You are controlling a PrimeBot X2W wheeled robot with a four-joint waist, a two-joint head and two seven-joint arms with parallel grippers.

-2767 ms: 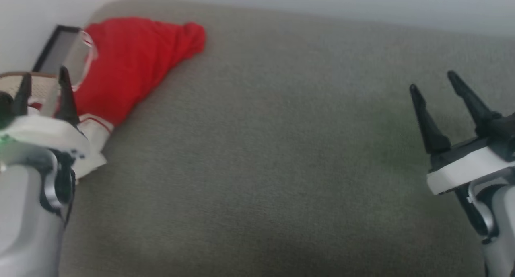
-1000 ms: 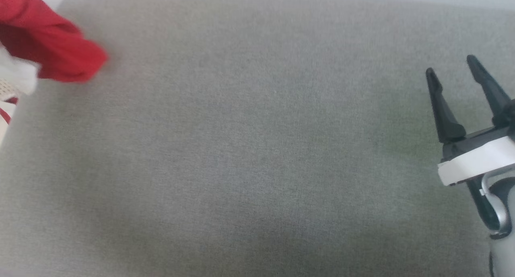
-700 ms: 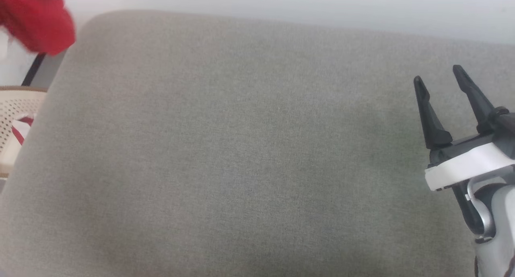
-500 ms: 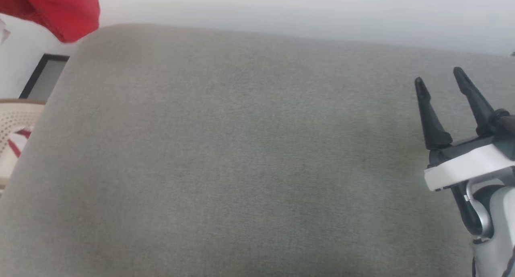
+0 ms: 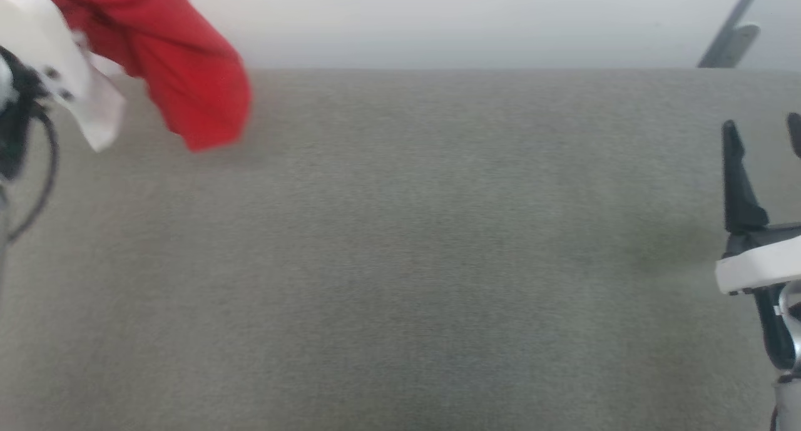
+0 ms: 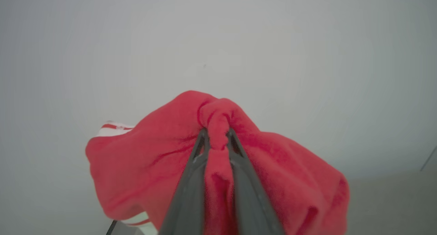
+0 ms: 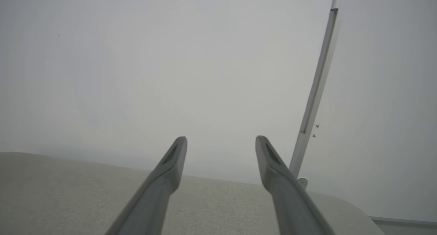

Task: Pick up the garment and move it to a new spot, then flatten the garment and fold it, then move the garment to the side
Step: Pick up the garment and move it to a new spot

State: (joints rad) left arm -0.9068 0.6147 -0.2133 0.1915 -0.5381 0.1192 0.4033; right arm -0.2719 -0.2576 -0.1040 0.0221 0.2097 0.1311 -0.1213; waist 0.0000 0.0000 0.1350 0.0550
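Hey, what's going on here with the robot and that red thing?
The robot's left gripper has its jaws shut on a bunched fold of the red jersey, holding it in the air over the grey cushion's left end. The right gripper hangs open and empty on the right. Nothing is flattened or folded yet.

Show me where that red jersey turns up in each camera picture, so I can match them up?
Head view: the red jersey hangs at the upper left, over the far edge of the grey cushion.
Left wrist view: centre and lower half, bunched and pinched between the left fingers.
Right wrist view: wall and cushion beyond the open right fingers.
Shared landmark: the grey cushion, at lower right in the left wrist view.
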